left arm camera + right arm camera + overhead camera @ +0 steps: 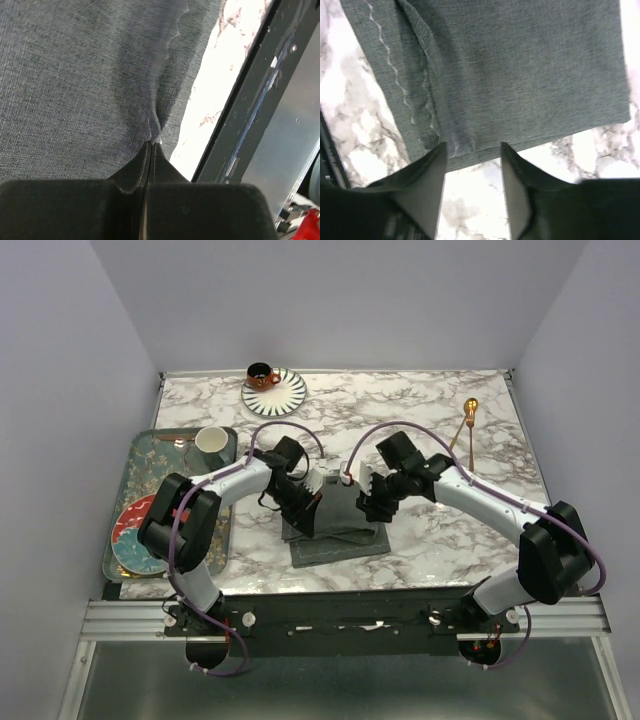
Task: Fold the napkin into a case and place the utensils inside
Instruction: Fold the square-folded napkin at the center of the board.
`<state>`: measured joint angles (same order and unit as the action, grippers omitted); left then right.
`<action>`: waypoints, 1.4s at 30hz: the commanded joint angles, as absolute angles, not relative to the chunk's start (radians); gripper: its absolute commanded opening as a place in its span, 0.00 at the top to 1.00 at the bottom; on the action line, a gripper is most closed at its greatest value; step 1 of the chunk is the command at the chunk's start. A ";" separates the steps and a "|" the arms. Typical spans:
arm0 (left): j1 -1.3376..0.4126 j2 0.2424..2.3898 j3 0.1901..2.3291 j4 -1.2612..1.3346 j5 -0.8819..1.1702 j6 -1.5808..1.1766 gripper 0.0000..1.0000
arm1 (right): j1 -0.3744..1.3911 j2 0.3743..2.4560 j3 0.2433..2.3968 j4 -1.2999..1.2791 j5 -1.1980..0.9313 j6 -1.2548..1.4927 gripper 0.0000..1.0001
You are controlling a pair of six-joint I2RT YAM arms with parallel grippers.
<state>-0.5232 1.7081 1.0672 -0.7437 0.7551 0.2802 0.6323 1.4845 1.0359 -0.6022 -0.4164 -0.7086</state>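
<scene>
Left gripper (151,146) pinches a fold of the napkin (340,540), fingers pressed together, mid-table (440,400) near the front edge. Right gripper (472,147) has its fingers spread at the cloth's edge. The utensils (467,425) lie close together, far right.

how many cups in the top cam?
2. An orange cup on the striped saucer at the far edge; a pale cup at the far end of the tray on the left. No others show, but the left arm covers part of the tray.
</scene>
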 commanded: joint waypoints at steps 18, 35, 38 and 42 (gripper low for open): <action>-0.600 1.684 1.043 -0.609 0.745 0.157 1.00 | 0.361 1.606 1.039 -0.816 -0.598 -0.098 0.57; -0.626 1.661 1.034 -0.574 0.721 0.138 1.00 | 0.261 1.795 1.080 -0.833 -0.816 0.052 0.51; -0.629 1.661 1.029 -0.566 0.709 0.133 1.00 | 0.261 1.812 1.072 -0.831 -0.831 0.063 0.51; -0.637 1.664 1.026 -0.558 0.696 0.129 1.00 | 0.261 1.841 1.074 -0.831 -0.795 0.064 0.51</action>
